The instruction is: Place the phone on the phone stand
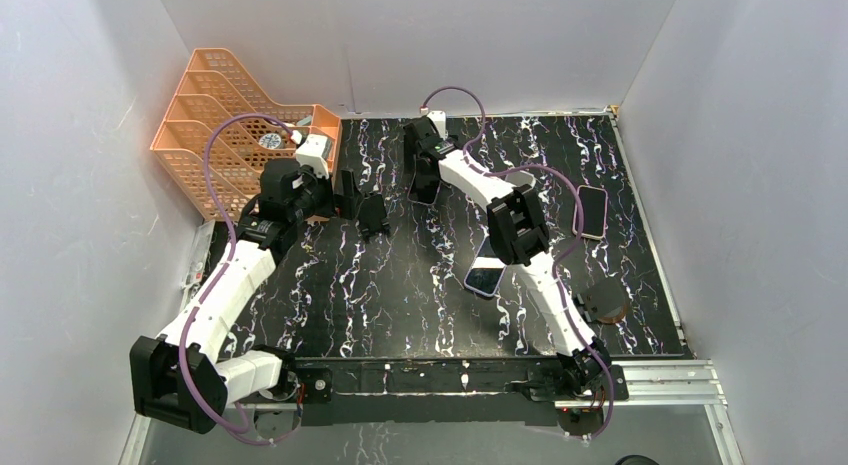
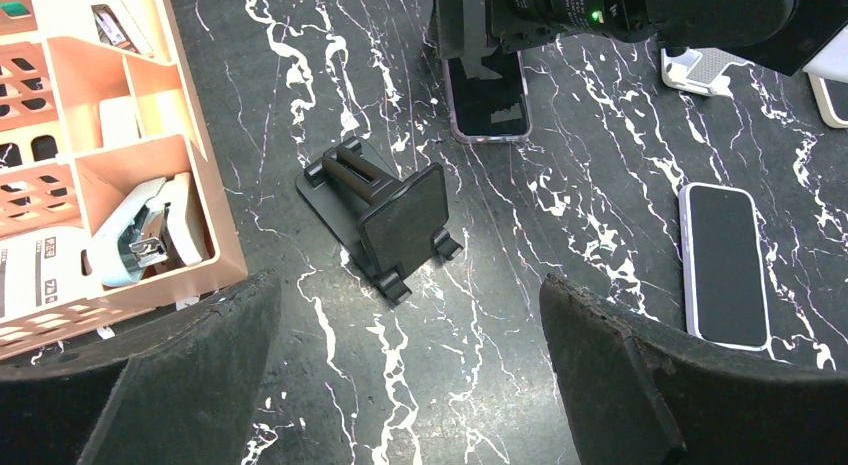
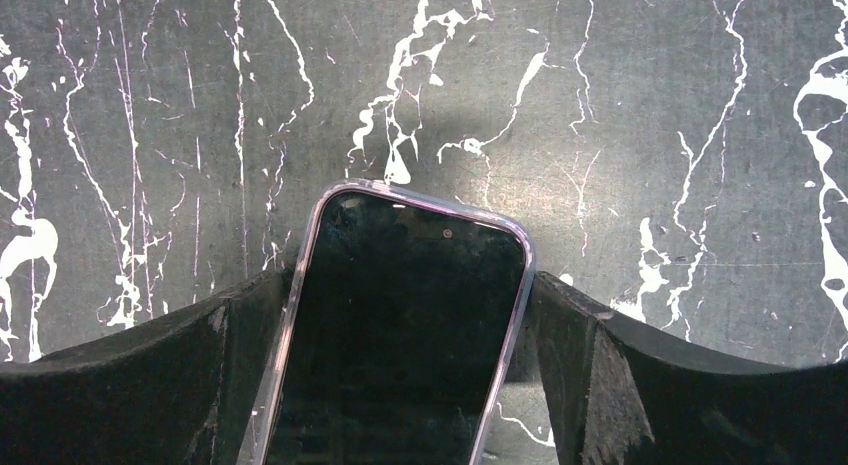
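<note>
A dark-screened phone (image 3: 412, 247) in a clear, purplish case lies flat on the marbled black table. My right gripper (image 3: 405, 290) is open and straddles it. The left finger sits against the case's edge, and a sliver of table shows between the case and the right finger. From above, that gripper (image 1: 425, 177) is over the phone (image 1: 423, 193) at the back middle. The black phone stand (image 2: 392, 220) stands upright on the table just ahead of my open left gripper (image 2: 410, 320), which holds nothing. In the top view the stand (image 1: 372, 215) is left of the phone.
An orange basket rack (image 1: 235, 125) with a stapler (image 2: 140, 235) stands at the back left, close to the stand. Two more phones (image 1: 591, 211) (image 1: 486, 277) lie on the right half. A round brown object (image 1: 605, 301) sits near the right arm, and a small white stand (image 2: 700, 70) lies beyond the right gripper.
</note>
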